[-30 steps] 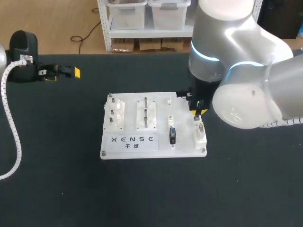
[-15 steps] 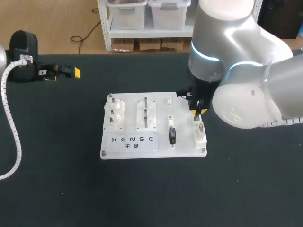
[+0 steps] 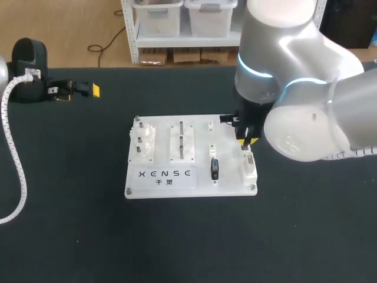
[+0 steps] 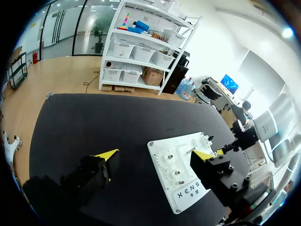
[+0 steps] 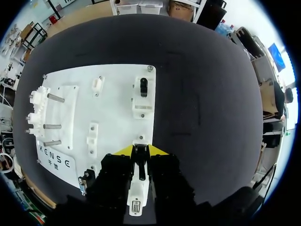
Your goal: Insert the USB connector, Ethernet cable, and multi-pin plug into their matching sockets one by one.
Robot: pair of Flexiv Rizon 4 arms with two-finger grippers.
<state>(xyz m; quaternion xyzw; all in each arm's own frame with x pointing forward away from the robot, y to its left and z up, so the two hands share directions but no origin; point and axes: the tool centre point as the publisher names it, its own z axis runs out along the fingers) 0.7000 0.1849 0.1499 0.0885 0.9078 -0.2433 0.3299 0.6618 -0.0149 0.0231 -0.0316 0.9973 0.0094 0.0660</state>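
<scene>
White pinned connector (image 5: 135,197) lies under my right gripper (image 5: 141,149) at board (image 5: 117,117) edge; cannot tell whether clamped. Black connector (image 3: 214,169) stands beside it. My left gripper (image 4: 155,153) spread, empty. Insertions seem mostly unfinished.

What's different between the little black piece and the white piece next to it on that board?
The black connector is dark and slim; the white plug is pale and broader. The black connector sits further in on the board with nothing over it; the white plug lies at the board's right edge, with the right gripper over it. Both lie lengthwise, side by side.
</scene>
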